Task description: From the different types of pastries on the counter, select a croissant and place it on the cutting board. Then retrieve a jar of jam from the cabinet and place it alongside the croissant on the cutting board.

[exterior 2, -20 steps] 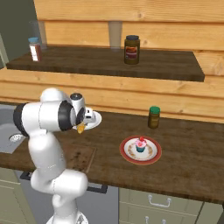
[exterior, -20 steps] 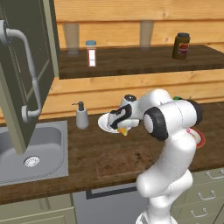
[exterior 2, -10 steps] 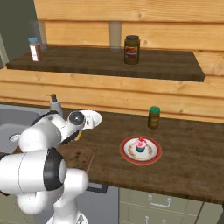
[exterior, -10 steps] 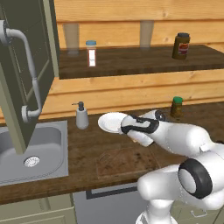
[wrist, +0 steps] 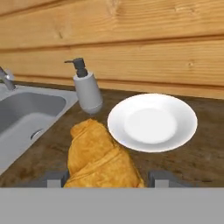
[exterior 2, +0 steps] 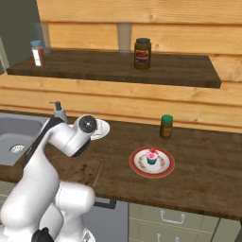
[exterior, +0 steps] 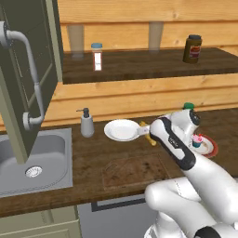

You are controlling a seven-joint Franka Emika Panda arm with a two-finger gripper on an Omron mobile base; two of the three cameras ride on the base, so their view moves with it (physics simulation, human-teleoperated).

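My gripper (wrist: 100,181) is clamped on the croissant (wrist: 98,159), long axis running up-frame from my jaws, cutting board (exterior: 135,168) lower center of left base view

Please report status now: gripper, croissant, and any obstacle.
Gripper shut on croissant, lifted off white plate. Cutting board bare, nothing in the way. Jam jar waiting on shelf.

The dark wooden tabletop (exterior: 93,172) carries a soap dispenser (exterior: 86,123) by the sink (exterior: 32,160), a white plate (exterior: 121,130), a cutting board (exterior: 135,167), a green-lidded jar (exterior 2: 166,126) and a red-rimmed plate (exterior 2: 151,161) with a cupcake (exterior 2: 151,156). The shelf (exterior 2: 113,68) holds a jam jar (exterior 2: 142,54) and a shaker (exterior 2: 38,53).
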